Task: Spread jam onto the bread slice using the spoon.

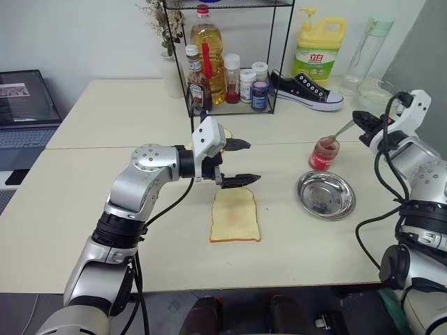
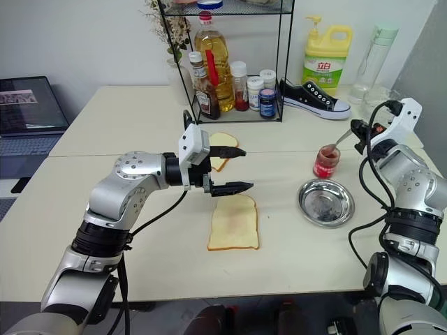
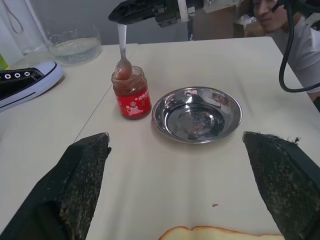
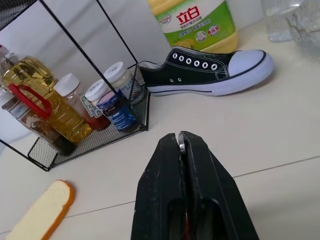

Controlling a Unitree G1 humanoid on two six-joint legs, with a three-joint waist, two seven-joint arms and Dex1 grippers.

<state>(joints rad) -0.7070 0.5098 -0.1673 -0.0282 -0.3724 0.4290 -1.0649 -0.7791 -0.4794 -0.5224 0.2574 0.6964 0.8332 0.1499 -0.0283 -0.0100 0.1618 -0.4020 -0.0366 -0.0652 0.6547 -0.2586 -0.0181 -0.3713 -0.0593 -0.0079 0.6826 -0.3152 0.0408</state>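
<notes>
My left gripper (image 1: 241, 162) hangs with jaws spread wide just above the far edge of the bread slice (image 1: 235, 216). At about two o'clock from the slice, my right gripper (image 3: 131, 10) is clamped on the spoon (image 3: 122, 50), whose bowl sits in the mouth of the jar (image 1: 324, 153), coated with jam (image 3: 123, 70).

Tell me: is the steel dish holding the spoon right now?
No. The spoon is shut in the right gripper, its bowl at the jam jar's mouth, beside the steel dish.

Table (image 1: 84, 209): you have a pale cream top.
Near edge, centre: your bread slice (image 1: 235, 216).
Right side: steel dish (image 1: 325, 195), with the red jar (image 1: 324, 153) just behind it.
Far edge: wire rack (image 1: 230, 63), black sneaker (image 1: 306, 91), yellow detergent bottle (image 1: 320, 49).
</notes>
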